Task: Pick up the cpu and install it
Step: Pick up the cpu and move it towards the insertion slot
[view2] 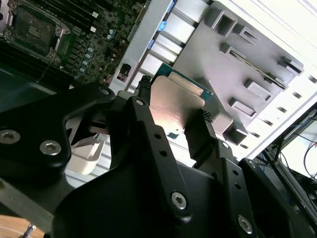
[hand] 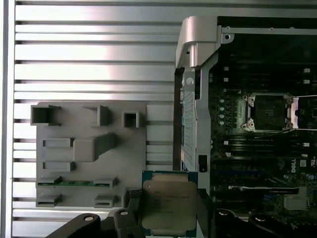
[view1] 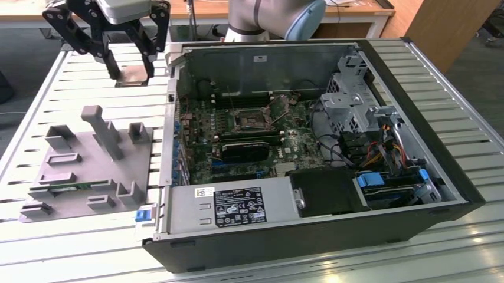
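Hanging over the slatted surface, at the exterior view's left of the open PC case, the cpu is being held by the gripper — fingers clamped on two opposite edges, the shiny metal top being shown in both wrist views. In the first wrist view the chip is being seen btw the grey fixture tray and the case's side wall. The socket on the mobo is lying well apart from the chip — inside the case. A green memory stick is being kept in a tray slot.
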Tool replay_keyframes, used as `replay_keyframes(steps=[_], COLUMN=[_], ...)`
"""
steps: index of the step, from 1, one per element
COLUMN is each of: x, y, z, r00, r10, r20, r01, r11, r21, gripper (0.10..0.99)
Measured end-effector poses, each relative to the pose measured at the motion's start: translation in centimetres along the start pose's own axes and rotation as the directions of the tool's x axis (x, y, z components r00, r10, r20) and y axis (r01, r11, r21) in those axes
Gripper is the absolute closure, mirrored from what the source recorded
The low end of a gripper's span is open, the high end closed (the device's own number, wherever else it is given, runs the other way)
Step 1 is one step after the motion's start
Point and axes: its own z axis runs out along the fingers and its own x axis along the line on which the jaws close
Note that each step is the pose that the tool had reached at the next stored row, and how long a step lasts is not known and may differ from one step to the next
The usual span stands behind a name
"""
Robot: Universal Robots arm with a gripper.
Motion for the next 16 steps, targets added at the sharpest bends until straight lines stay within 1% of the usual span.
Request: replay_keyframes(steps=[16], x=[-1.01], y=[0.00], z=[-0.01], r00=[1.0000], r10=[0.000], r20=[0.0000], r01=[0.000], r11=[1.0000], r21=[0.000], gripper=[0.561])
